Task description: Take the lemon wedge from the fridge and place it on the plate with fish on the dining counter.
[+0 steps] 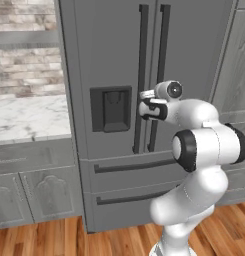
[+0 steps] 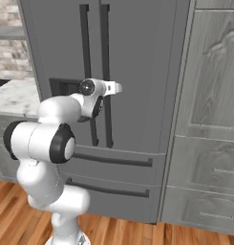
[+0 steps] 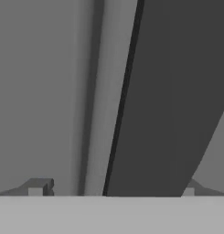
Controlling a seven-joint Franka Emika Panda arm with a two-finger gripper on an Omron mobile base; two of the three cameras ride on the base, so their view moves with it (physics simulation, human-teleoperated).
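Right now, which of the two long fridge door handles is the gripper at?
The right-door handle. The gripper is open, and its fingertips straddle that dark bar in the hand view. The left-door handle sits just across the door seam.

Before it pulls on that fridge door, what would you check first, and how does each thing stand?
1. Fridge doors closed: ok, both shut.
2. Tool open: ok, fingertips sit wide apart.
3. Handle between the fingertips: ok, the dark bar runs up between them in the hand view.
4. Which handle it faces: cannot tell for sure; the base views suggest the right one.
5. Fingertips touching the handle: cannot tell.
6. Lemon wedge inside: cannot tell, doors hide it.
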